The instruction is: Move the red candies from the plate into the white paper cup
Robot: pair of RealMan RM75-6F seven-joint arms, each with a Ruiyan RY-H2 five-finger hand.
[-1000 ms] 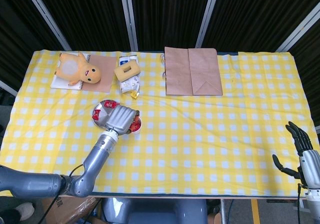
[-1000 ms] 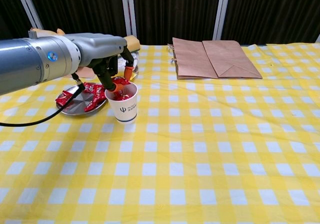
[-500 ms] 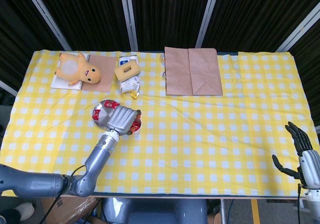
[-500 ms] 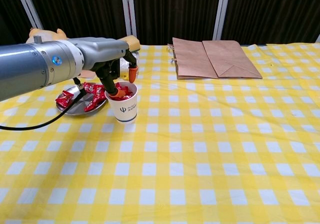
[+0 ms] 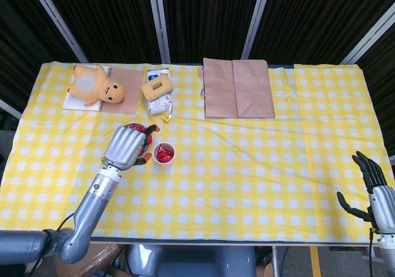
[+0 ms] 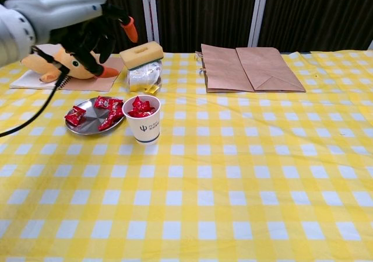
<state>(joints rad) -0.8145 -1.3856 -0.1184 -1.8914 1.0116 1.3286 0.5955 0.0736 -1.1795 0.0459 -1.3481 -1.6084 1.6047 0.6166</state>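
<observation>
My left hand (image 6: 93,31) hovers empty, fingers loosely spread, above the plate (image 6: 87,126), where red candies (image 6: 108,111) remain; beside it, the white paper cup (image 6: 144,122) sits nearly full. My right hand (image 5: 370,181) idles spread at the desk's edge.

One cup (image 6: 144,125), one plate (image 6: 86,125), one paper bag (image 6: 250,68).

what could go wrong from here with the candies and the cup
The white paper cup is already filled close to its rim, so more red candies may spill out. It stands right beside the plate, so the left hand, coming down from above, might tip it. The remaining candies lie flat, which may make them hard to pinch.
</observation>
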